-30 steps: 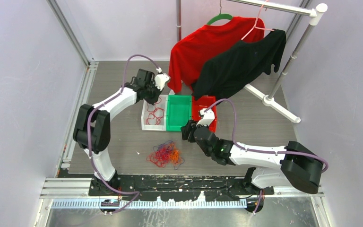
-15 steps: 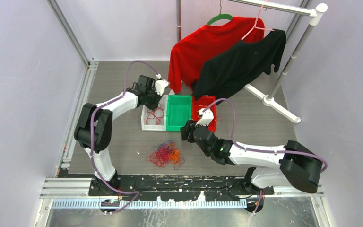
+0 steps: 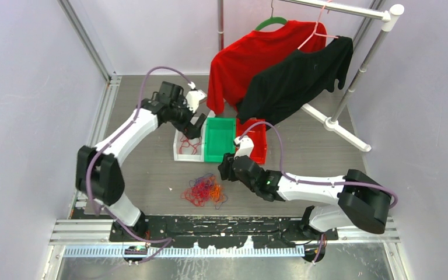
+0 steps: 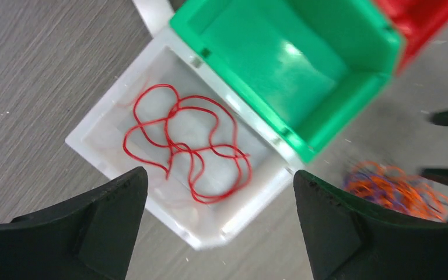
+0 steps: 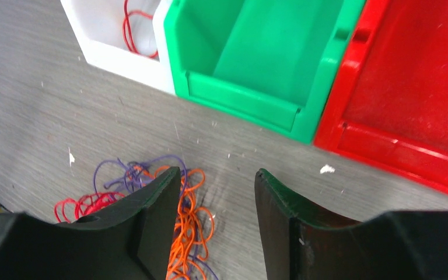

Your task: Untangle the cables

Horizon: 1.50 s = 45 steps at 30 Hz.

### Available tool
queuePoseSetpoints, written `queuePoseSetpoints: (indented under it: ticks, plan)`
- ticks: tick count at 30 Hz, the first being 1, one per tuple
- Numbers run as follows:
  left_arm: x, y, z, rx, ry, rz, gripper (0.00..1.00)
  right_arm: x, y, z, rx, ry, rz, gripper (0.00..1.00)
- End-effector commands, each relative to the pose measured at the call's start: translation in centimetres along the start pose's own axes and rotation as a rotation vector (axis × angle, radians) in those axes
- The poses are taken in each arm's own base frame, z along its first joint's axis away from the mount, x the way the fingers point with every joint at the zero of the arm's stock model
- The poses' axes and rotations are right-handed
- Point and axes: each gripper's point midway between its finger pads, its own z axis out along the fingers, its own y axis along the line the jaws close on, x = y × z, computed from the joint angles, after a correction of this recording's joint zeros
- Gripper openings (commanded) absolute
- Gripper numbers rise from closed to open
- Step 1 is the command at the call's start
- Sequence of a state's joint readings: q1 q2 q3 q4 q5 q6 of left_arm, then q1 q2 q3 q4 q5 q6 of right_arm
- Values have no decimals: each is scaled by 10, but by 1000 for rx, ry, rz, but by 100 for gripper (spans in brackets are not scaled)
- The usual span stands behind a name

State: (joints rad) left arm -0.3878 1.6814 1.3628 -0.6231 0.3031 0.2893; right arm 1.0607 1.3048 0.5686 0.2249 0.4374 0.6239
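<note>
Right gripper (image 5: 216,175) over the grey table (image 5: 64,105), jaws apart, nothing between them. Tangled cables (image 5: 186,230) in orange, purple and red lie on the table, partly hidden behind one finger. Beyond, side by side: white bin (image 5: 122,58) holding a red cable (image 5: 129,26), green bin (image 5: 239,102), red bin (image 5: 396,146).

walls (image 3: 23,87): pale lilac | table (image 3: 315,157): grey wood-grain | rack (image 3: 363,70): metal, seemingly freestanding

The cables (image 3: 204,191) lie on open counter (image 3: 146,175), reachable from above and the left. The right arm (image 3: 303,185) crowds their right side; a white bin (image 3: 178,156), green bin (image 3: 220,137) and red bin (image 3: 261,153) stand behind.
</note>
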Motion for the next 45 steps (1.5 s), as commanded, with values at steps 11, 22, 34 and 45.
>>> queuePoseSetpoints:
  ticks: [11, 22, 34, 45]
  plan:
    - [9, -83, -107, 241, -36, -29, 92, 50, 39, -18, -148, 120, -19, 50]
    - [30, -103, -124, 277, -37, -33, 77, 65, 41, -10, -109, 147, -71, 26]
    - [34, -152, -144, 417, -61, 10, 53, -11, 78, -53, -285, -20, -13, 6]
    - [45, -188, -149, 592, -80, 63, 59, -58, 129, -86, -528, -119, 54, 6]
